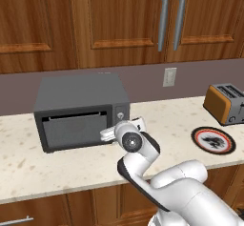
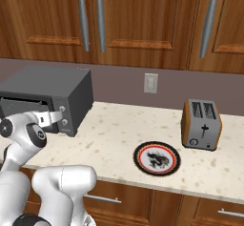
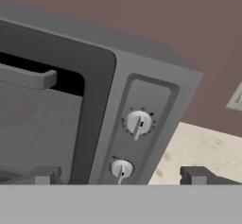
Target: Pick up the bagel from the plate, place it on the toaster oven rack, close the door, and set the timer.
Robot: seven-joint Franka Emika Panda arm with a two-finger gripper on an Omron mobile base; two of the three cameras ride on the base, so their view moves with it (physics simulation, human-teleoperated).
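Gripper, fingers apart (nothing held), facing toaster oven knobs; door shut. Best centred squarely on one knob before closing and turning.

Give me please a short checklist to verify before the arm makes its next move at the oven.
1. Bagel off the plate: ok, the plate is bare.
2. Bagel on the rack inside the toaster oven: cannot tell, the window is too dark.
3. Door closed: ok, it stands upright against the front, handle at its top.
4. Gripper open and holding nothing: ok.
5. Gripper lined up with the knobs: ok, the lower knob sits between the fingertips, the upper knob above it.
6. Timer set: cannot tell, the dial marks are too small.
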